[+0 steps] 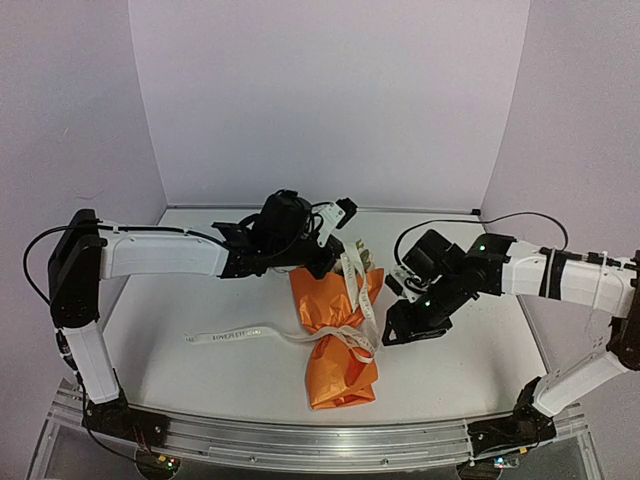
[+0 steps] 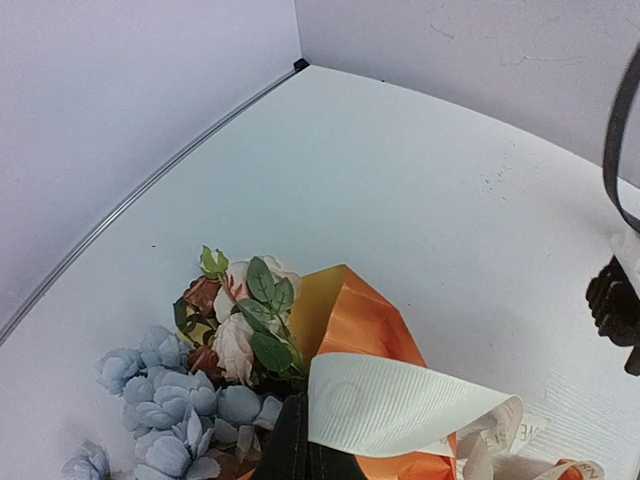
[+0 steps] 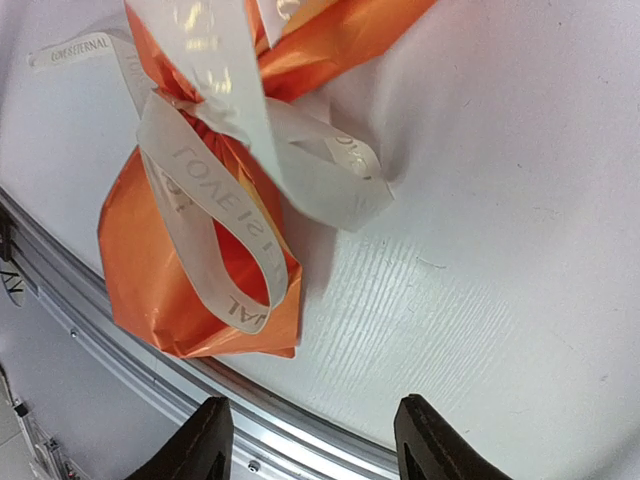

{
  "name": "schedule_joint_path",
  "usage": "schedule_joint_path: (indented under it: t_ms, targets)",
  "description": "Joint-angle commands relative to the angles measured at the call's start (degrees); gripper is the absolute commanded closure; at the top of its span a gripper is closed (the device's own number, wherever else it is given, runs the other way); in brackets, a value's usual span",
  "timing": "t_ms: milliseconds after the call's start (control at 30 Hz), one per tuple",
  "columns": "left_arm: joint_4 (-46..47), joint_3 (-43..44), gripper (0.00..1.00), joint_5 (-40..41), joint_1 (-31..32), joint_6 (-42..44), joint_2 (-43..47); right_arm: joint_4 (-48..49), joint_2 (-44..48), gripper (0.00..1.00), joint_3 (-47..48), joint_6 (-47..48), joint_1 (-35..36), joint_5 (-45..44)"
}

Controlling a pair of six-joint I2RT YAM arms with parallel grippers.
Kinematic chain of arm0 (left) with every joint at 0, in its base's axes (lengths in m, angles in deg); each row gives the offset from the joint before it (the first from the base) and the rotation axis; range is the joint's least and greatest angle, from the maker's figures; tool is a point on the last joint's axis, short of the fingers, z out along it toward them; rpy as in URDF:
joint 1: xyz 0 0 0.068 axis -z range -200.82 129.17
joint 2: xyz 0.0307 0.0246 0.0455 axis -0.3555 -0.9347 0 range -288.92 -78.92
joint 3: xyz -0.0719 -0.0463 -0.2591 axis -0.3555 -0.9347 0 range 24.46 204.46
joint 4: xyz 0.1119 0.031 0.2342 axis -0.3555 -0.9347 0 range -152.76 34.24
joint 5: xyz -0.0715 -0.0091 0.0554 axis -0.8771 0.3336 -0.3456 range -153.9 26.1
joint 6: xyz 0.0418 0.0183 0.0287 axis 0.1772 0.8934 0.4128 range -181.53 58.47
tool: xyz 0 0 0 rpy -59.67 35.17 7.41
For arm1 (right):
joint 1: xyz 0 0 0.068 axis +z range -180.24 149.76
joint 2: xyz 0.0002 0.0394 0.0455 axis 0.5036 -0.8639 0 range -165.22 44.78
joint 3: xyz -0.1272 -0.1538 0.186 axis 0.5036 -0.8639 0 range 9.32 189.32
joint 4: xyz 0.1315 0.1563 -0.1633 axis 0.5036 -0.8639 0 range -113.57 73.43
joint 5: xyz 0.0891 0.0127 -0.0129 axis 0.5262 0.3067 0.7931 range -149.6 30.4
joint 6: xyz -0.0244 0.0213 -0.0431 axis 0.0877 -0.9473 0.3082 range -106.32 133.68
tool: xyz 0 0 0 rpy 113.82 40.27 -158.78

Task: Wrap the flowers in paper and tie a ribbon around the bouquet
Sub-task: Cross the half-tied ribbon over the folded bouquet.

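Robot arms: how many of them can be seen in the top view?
2. The left arm reaches to the bouquet's far end; the right arm is beside the bouquet, on its right. None seems hidden.

Soft, even, bright light; faint shadows on the worktop [image 3: 500, 200]; glare on the ribbon [image 3: 215, 70]; wrist views curve at edges.

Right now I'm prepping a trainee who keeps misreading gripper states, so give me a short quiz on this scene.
1. True or false: the right end effector is shut on the ribbon.
2. The flowers show at which end of the bouquet? A: the far end, away from the arm bases. B: the near end.
3. Which end effector holds the ribbon's raised end?
Key: 1 false, it is open and empty; 2 A; 3 the left end effector.
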Motion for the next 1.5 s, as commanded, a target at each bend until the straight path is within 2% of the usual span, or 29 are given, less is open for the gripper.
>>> schedule_joint_path:
  t_ms: [0, 233, 633, 833, 933, 1133, 1467]
  targets:
    - [-0.88, 2.89, 1.0, 3.94, -0.45, -1.55, -0.23, 7.02, -0.36, 0.46, -1.57, -4.71, 2.52, -5.49]
    - [-0.88, -0.75, 1.0, 5.66, -0.62, -1.55, 2.75, 15.1, -4.02, 0.51, -3.97, -8.78, 5.07, -8.76]
    - [-0.48, -7.64, 1.0, 6.2, -1.19, -0.31, 10.06, 19.66, -8.16, 0.65, -5.67, -11.71, 8.35, -8.98]
    - [-0.54, -8.02, 1.0, 6.19, -1.32, -0.04, 10.56, 20.58, -7.38, 0.68, -8.23, -12.92, 9.73, -11.11]
    - [-0.62, -8.03, 1.0, 6.17, -1.38, -0.08, 10.75, 20.64, -6.71, 0.72, -9.21, -13.17, 10.04, -12.01]
    - [-3.06, -8.51, 1.0, 5.55, -1.41, -0.16, 11.87, 19.96, -4.87, 0.92, -9.44, -12.89, 10.03, -12.69]
    - [-16.04, -12.26, 1.0, -3.53, -1.35, -1.83, 19.14, 8.21, -4.06, 0.99, -0.81, -6.64, 9.81, -14.66]
